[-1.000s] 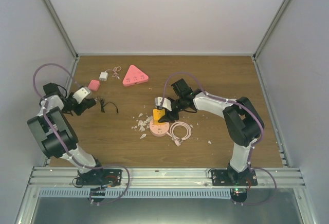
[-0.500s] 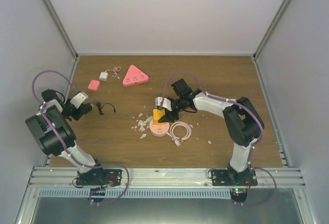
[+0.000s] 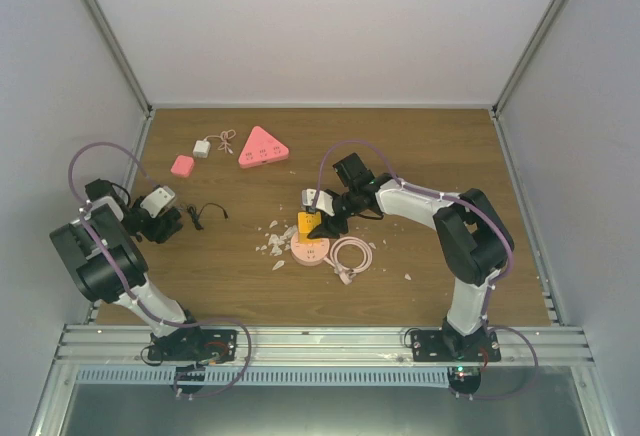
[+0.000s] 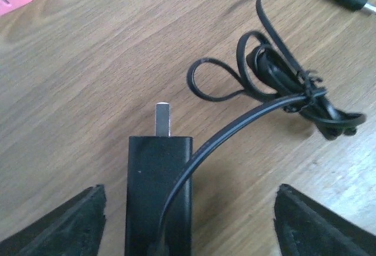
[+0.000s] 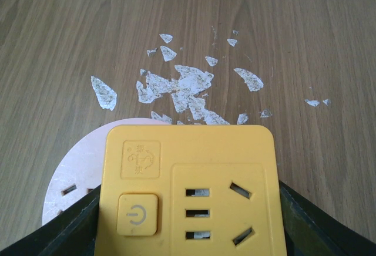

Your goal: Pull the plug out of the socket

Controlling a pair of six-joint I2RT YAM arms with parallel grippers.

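Observation:
The black plug (image 4: 158,200) lies flat on the wood with one metal prong pointing away, free of any socket. Its black cable (image 4: 282,86) trails off in a tied bundle, seen from above as a black cable (image 3: 206,213). My left gripper (image 4: 188,229) stands open around the plug, its fingers (image 4: 67,226) well clear of the sides; from above, the left gripper (image 3: 165,221) is at the table's left. My right gripper (image 5: 191,235) is shut on the yellow socket (image 5: 191,191), which rests over a round pink socket (image 5: 73,177). The yellow socket (image 3: 309,224) sits mid-table.
White paper scraps (image 3: 272,242) lie left of the round pink socket (image 3: 310,251), and a coiled pink cable (image 3: 352,254) lies to its right. At the back left are a pink triangular socket (image 3: 263,146), a small pink block (image 3: 182,165) and a white adapter (image 3: 203,148).
My left gripper drew back toward the near left with the black plug, then opened and let it go on the table. The right arm has not moved.

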